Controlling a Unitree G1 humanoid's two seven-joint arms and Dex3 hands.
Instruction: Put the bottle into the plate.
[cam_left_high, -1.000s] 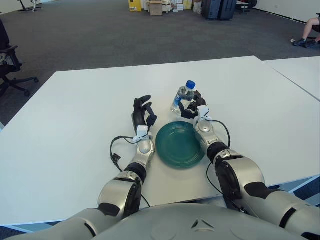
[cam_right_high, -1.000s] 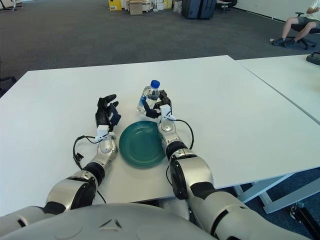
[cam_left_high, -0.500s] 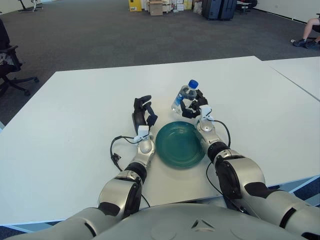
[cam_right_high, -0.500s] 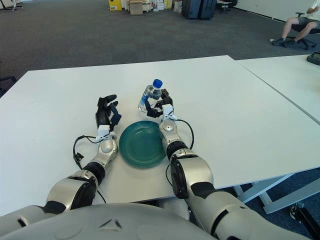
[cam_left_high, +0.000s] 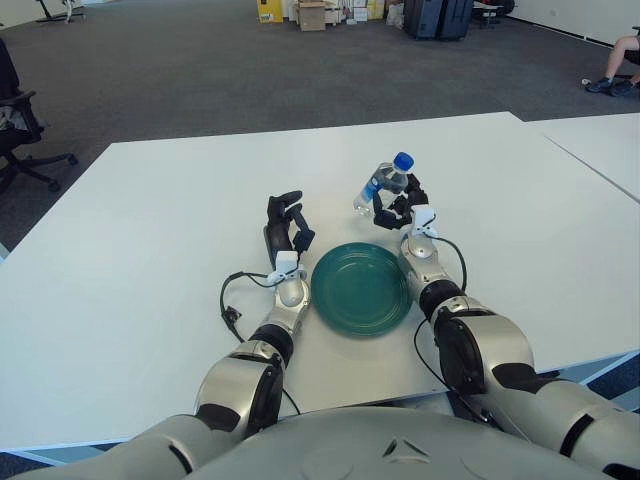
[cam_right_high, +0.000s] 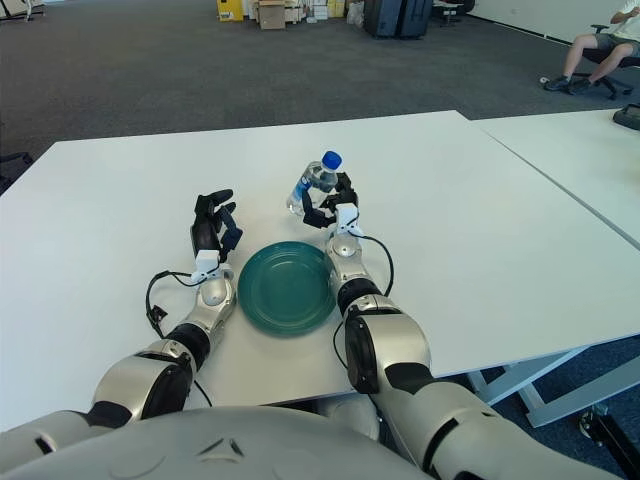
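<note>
There is one bottle (cam_left_high: 380, 186) with one blue cap (cam_left_high: 403, 160), and one green plate (cam_left_high: 360, 288) on one white table (cam_left_high: 150, 250), with the edge of a second white table (cam_left_high: 600, 140) to the right. Two robot hands show: one right hand (cam_left_high: 400, 208), closed around the bottle, and one left hand (cam_left_high: 285, 228), just left of the plate. One black cable (cam_left_high: 232, 300) loops beside the left forearm. Far back, one person's legs (cam_left_high: 615, 65) show at the right edge, one office chair (cam_left_high: 20, 130) at the left edge, and a cluster of boxes (cam_left_high: 310, 12) too small to count
</note>
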